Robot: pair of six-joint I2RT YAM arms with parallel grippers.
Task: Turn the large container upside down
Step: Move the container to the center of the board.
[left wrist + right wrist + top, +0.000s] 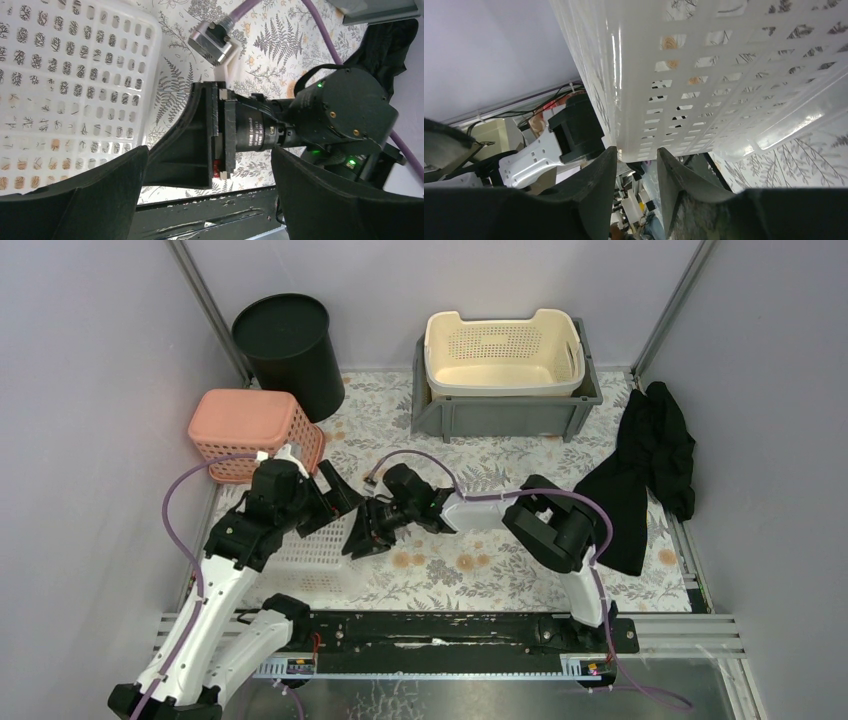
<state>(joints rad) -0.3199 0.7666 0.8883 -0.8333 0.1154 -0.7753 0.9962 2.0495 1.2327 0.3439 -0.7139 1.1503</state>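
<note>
From the top camera I see the white basket [305,558] on the near-left part of the floral table [470,570], just in front of the pink basket [252,430]. My right gripper [362,533] reaches across to its right-hand edge. The left gripper [340,495] hangs just above that same edge. I cannot tell from here whether the basket sits flat or is tipped. Further back are a black bin [290,348] and a cream basket [503,348] sitting in a grey crate [500,415]. A black cloth [645,470] lies at the right.

On the left wrist camera, the left gripper [209,167] has its fingers spread wide with nothing between them. The right gripper [196,137] is in the gap beyond, at the rim of the white basket [75,75].

On the right wrist camera, the right gripper [636,167] has its fingers part open near the rim of the white basket [724,75], not yet pinching the perforated wall.
</note>
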